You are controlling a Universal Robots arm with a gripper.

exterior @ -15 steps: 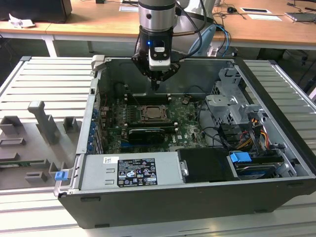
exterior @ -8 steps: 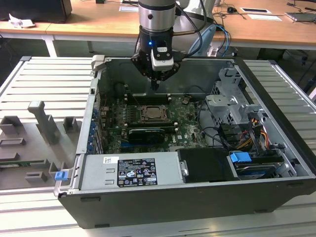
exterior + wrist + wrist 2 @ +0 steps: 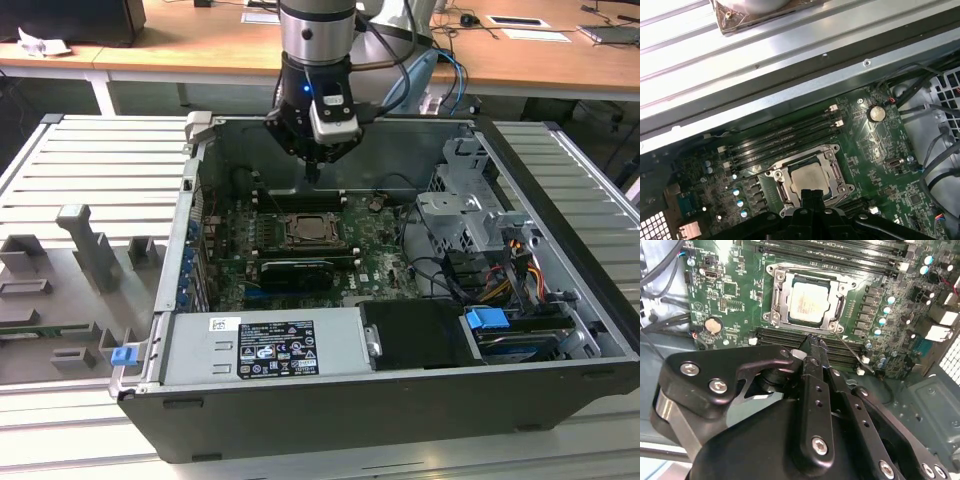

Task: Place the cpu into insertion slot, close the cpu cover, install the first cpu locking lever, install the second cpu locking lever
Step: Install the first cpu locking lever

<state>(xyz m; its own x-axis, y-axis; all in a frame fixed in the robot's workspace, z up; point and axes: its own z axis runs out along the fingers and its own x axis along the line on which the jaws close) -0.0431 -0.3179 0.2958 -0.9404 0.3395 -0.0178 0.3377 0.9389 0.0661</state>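
The gripper (image 3: 814, 341) hangs inside the open computer case (image 3: 300, 420). Its fingers are pressed together with nothing between them, and the tips sit over the memory slots (image 3: 775, 337) just beside the socket. The cpu (image 3: 810, 302) lies flat in the insertion slot (image 3: 297, 236). The cpu cover (image 3: 835, 307) lies down over it, framing its metal top. A thin wire lever (image 3: 852, 354) slants away from one socket corner.
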